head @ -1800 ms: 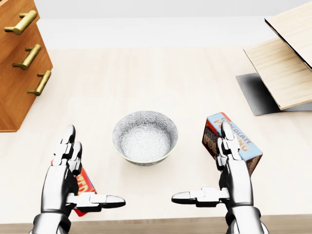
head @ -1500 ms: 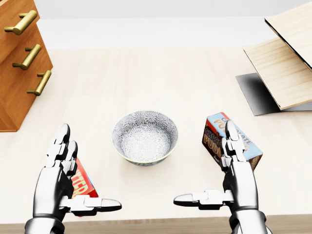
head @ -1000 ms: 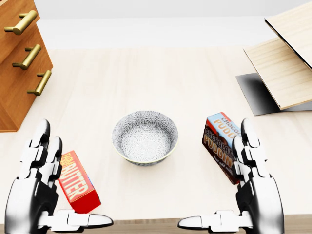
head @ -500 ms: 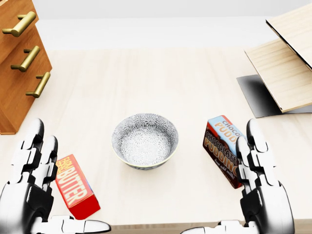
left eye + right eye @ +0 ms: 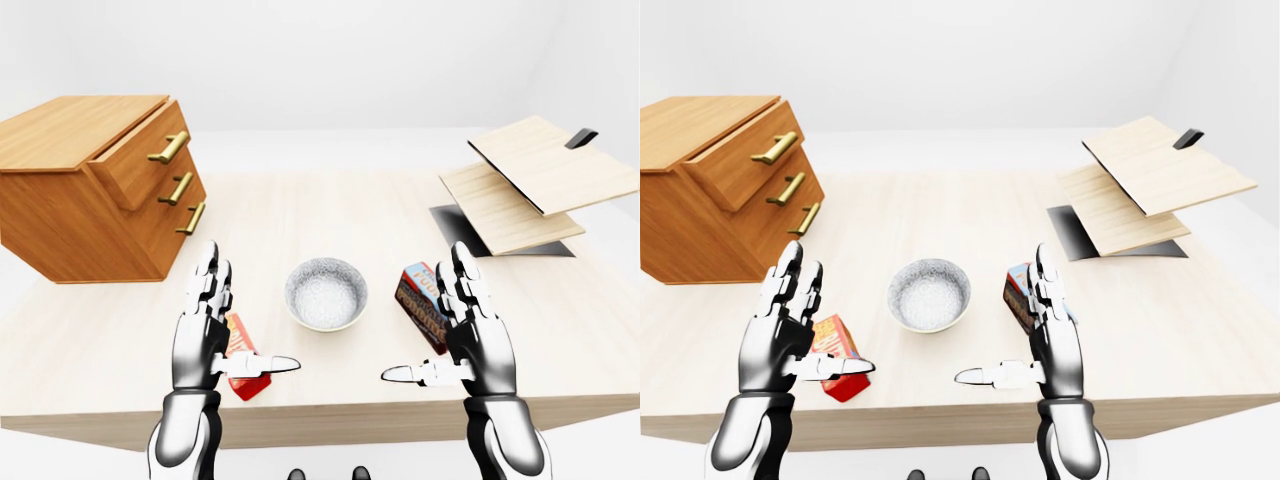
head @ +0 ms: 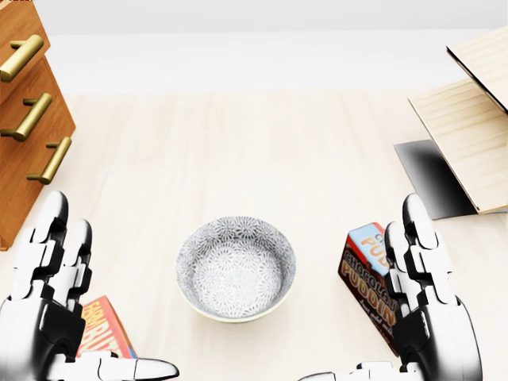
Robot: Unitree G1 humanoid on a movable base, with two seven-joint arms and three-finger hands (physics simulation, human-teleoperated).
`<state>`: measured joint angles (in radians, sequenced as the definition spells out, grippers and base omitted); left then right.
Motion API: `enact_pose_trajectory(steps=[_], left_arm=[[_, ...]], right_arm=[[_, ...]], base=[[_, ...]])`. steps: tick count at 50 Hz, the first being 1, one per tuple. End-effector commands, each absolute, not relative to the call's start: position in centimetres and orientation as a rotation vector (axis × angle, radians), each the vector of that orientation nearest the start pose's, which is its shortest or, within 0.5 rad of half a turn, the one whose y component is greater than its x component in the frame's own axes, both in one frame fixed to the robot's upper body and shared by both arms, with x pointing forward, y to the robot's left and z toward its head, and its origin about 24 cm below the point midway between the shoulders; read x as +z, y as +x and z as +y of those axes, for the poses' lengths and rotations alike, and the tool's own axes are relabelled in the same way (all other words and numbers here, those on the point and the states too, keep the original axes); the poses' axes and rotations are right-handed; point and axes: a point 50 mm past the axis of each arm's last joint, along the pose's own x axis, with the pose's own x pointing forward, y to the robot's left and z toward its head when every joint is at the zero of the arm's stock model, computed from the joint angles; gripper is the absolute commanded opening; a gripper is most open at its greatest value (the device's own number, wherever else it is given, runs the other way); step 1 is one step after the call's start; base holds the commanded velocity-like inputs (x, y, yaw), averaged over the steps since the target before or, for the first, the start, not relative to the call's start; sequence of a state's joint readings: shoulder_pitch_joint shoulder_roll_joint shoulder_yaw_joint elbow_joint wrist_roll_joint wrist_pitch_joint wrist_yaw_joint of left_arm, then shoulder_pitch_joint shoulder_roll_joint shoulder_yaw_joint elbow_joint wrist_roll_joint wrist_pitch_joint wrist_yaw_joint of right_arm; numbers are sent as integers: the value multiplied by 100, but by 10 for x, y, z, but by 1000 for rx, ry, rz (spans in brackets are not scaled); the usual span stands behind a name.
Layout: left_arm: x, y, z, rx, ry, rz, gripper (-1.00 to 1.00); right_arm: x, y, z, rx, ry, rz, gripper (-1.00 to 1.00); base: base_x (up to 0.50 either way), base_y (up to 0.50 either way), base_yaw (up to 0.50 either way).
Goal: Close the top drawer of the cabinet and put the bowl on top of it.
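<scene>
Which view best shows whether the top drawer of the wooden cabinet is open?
The left-eye view: the top drawer visibly juts from the wooden cabinet. The right-eye view shows much the same; the head view crops it to handles at its left edge.
</scene>
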<state>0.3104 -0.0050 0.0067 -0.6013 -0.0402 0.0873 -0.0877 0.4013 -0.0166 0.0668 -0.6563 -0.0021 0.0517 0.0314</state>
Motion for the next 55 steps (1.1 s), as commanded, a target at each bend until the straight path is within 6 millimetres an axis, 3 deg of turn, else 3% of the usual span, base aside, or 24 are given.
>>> enact_pose_trajectory(steps=[1,22,47,55], left_arm=[[109,187,163,-5,-11,-225,100],[109,187,162,-9,-12,-223,100],[106,191,162,-14,-11,-215,100],[105,192,162,-14,-12,-209,100]], right_arm=[[109,172,-155,-4,-20,-217,100],[109,172,-156,-9,-15,-215,100],[106,175,-155,-25,-55,-249,100],[107,174,-156,-27,-54,-250,100]], base=[[23,0,0],[23,0,0],[0,0,0],[0,45,0]])
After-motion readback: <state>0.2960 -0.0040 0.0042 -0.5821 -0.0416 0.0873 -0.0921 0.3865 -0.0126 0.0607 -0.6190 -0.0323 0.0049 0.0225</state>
